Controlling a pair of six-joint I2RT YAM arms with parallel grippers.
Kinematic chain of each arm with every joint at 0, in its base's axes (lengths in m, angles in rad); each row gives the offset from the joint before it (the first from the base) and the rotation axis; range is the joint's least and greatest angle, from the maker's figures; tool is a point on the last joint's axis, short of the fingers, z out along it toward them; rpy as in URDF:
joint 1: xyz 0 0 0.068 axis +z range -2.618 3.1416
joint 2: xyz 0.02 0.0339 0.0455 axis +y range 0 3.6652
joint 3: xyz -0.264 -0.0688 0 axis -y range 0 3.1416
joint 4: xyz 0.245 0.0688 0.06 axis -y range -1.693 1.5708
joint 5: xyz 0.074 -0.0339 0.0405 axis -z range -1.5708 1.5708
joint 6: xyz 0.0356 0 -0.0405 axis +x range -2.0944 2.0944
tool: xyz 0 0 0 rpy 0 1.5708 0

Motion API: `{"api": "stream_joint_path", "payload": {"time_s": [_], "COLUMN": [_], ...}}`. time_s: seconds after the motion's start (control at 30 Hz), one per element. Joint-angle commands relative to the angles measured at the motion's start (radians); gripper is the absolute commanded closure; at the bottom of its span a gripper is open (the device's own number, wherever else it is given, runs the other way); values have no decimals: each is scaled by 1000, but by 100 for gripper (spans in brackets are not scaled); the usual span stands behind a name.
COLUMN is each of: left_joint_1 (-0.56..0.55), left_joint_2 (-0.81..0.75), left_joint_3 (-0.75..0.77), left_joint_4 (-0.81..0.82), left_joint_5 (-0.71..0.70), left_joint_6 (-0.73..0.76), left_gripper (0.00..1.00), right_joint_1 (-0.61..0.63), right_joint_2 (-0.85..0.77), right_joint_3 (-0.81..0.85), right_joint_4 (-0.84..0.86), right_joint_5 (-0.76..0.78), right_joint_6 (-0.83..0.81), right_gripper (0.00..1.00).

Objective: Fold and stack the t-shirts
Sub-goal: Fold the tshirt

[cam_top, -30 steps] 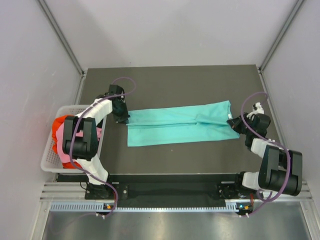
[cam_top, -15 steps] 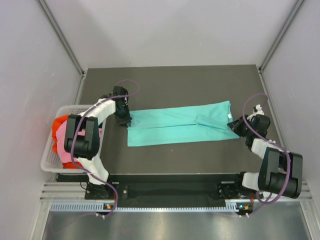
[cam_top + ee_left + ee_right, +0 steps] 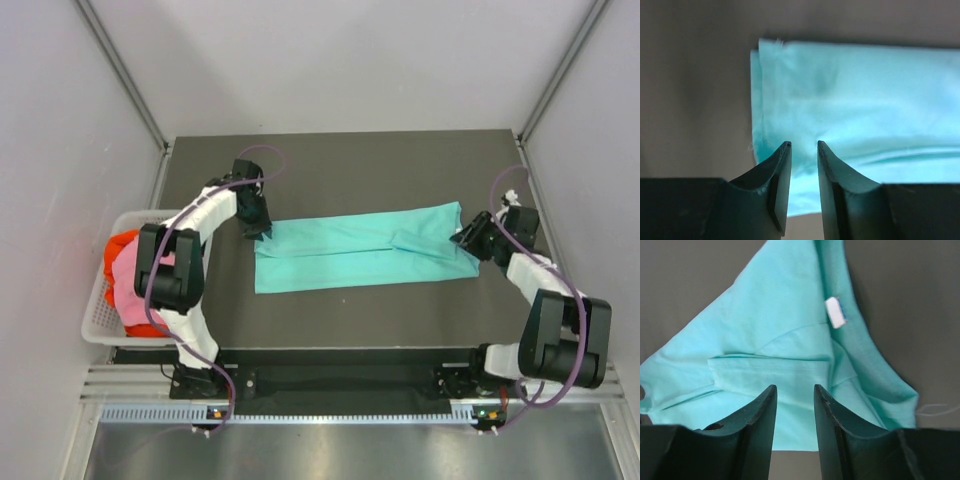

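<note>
Since the left hand (image 3: 804,145) and right hand (image 3: 795,387) sit apart and empty, a sloppy pinch on the teal shirt (image 3: 360,250) just ahead might catch only one layer.

Right end effector (image 3: 794,390) – two dark fingers (image 3: 760,427) parted, a narrow gap between them, nothing clamped. Beyond the tips a teal t-shirt (image 3: 775,320) lies flat on the dark counter (image 3: 910,300), folded, with a sleeve flap (image 3: 770,362) lying across its middle. White neck label (image 3: 835,312), blue-edged, faces up near the collar. Pale loose thread (image 3: 937,409) – trails off the cloth's right corner.
</note>
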Motion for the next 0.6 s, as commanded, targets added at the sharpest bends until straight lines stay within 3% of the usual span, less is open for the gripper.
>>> {"api": "stream_joint_path", "payload": {"time_s": [0.0,0.33,0.57], "left_joint_1": [-2,-2,-3], "left_joint_2": [100,264,203], "left_joint_3": [78,226,246], "left_joint_4": [37,-83,-68], "left_joint_5": [-14,-229,-126], "left_joint_6": [-19,-62,-38], "left_gripper": [68,69,67], "right_joint_1": [75,109,114], "right_joint_2": [71,356,355], "right_joint_3": [114,355,391], "right_joint_4": [11,-93,-179], "right_joint_5": [-51,-2,64], "right_joint_6": [-70,-190,-237], "right_gripper": [62,61,58]}}
